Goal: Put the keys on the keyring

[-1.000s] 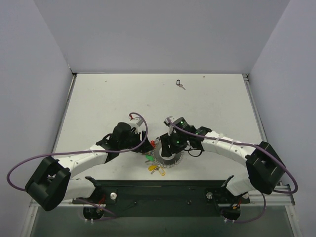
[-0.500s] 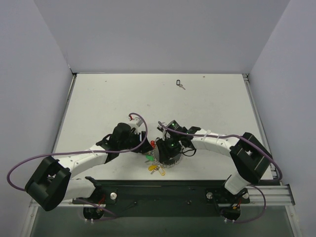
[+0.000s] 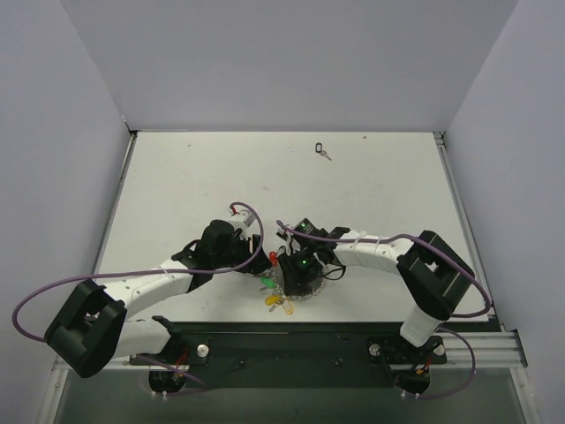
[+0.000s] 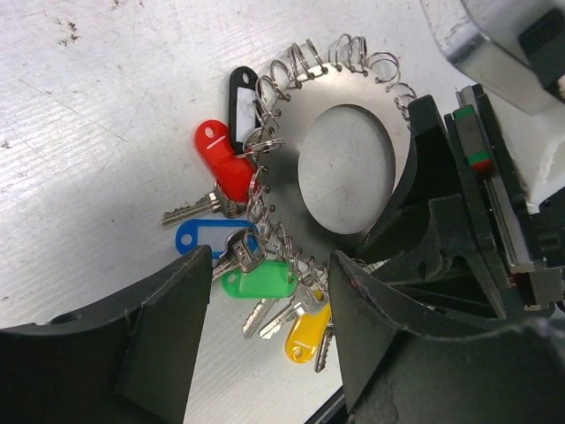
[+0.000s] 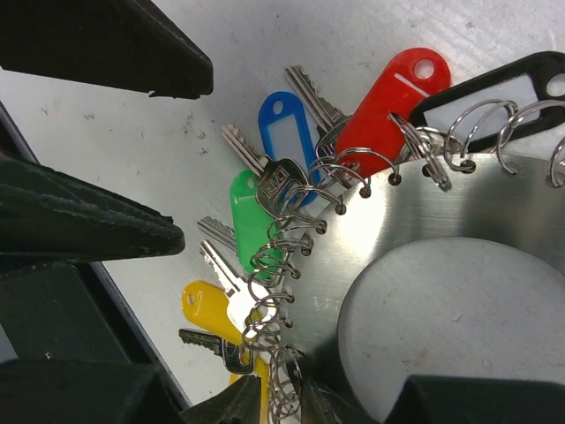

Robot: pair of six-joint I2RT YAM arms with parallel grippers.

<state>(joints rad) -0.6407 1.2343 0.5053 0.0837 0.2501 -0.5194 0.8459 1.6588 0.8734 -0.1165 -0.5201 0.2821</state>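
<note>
The left claw [image 4: 269,261] gapes, holding nothing — the keys [image 4: 258,281] fan out between and just beyond its fingertips, strung on the ring [image 4: 284,168]. The right claw [image 5: 278,393] straddles the ring's coiled rim; clamped or not, I cannot tell.

Looks like a robotics lab test cell: bare grey partition walls [image 3: 291,62] across the top and sides, scuffed white counter [image 3: 177,177], black mounting plate [image 3: 291,340] at bottom.

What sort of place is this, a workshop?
Likely a robot test booth: plain walls box in a white table, two arms are mounted at its edge, with a keyring and keys.
</note>
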